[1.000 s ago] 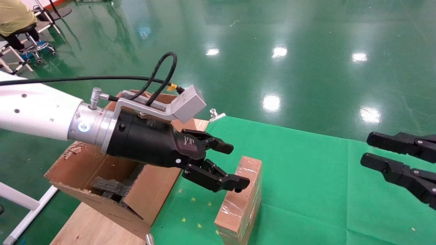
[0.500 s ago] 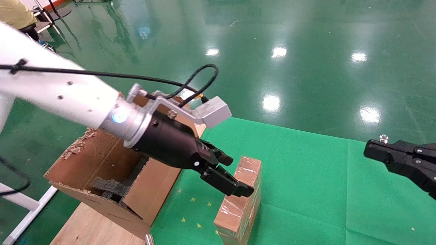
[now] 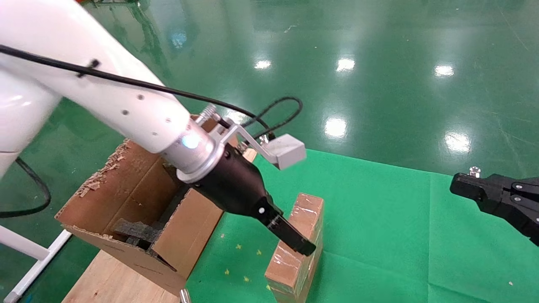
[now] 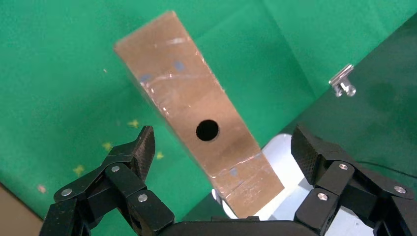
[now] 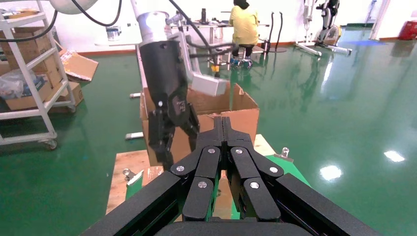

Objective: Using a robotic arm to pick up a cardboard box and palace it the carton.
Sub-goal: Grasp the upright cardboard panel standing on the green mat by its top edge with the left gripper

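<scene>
So nearest the camera in the head view you've got the cardboard box (image 3: 295,256), small, brown, taped up shiny, sitting on the green cloth (image 3: 379,235) down around 6 o'clock. The left gripper (image 3: 301,244) on the robotic arm (image 3: 126,109) is angled down right over the middle of the box's top. From the left wrist view the fingers (image 4: 135,155) are spread wide, one either side of the box (image 4: 196,118), not touching it, and you can see the round hole (image 4: 207,130) in the face pointing up at the camera. So released, nothing held.

Over at about 9 o'clock from the box is the carton (image 3: 139,210), much bigger, ragged flaps, dark foam blocks (image 3: 134,233) inside, sitting on a wooden board (image 3: 113,277) just beside the cloth.

The right gripper (image 3: 463,187) is parked out at 3 o'clock, well apart from the box, and the right wrist view shows its fingers (image 5: 222,132) pressed together on nothing.

Farther back, a little metal clip (image 4: 342,83) sits at the cloth's edge, then shiny green floor (image 3: 379,63).
</scene>
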